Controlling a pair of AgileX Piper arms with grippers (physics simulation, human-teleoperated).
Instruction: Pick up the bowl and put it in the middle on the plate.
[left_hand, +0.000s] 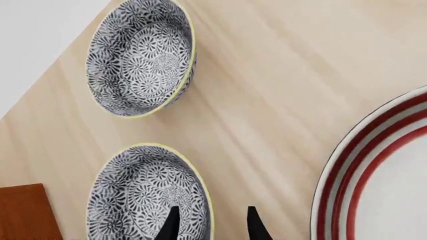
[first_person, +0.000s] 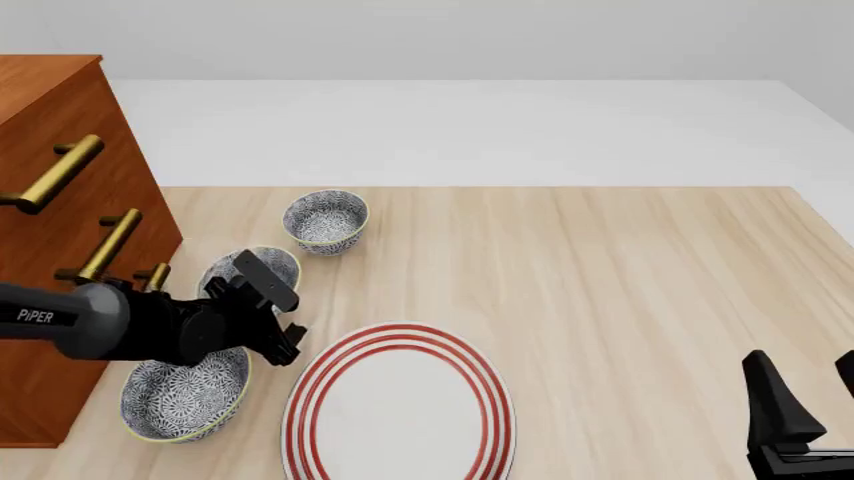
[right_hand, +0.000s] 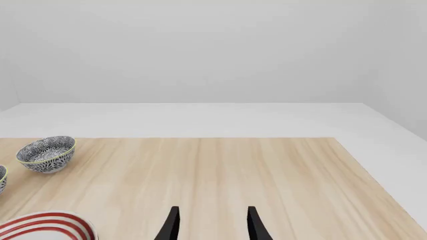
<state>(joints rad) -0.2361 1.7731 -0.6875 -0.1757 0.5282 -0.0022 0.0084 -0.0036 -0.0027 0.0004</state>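
Blue-white floral bowl (first_person: 254, 270), the middle one of three, sits near the table's left edge, just by the wooden cabinet (first_person: 60, 200); not lifted yet. Left gripper (first_person: 274, 320) is over it, fingers apart; in the left wrist view the fingertips (left_hand: 171, 225) straddle its rim on the plate side, one tip inside the bowl, one outside, no clamp yet. Second bowl (first_person: 326, 220) stands farther back, third bowl (first_person: 180, 395) nearer the front-left corner, partly under the arm. Plate (first_person: 398, 405), white w/ red rings, lies at the table's front edge just right of the bowls, nothing on it. Right gripper (first_person: 801, 395) parked near the front-right corner, fingers apart, holding nothing. Progress: approach only, I'd say. Left to do: close on rim, lift, carry over, set down at plate ctr.
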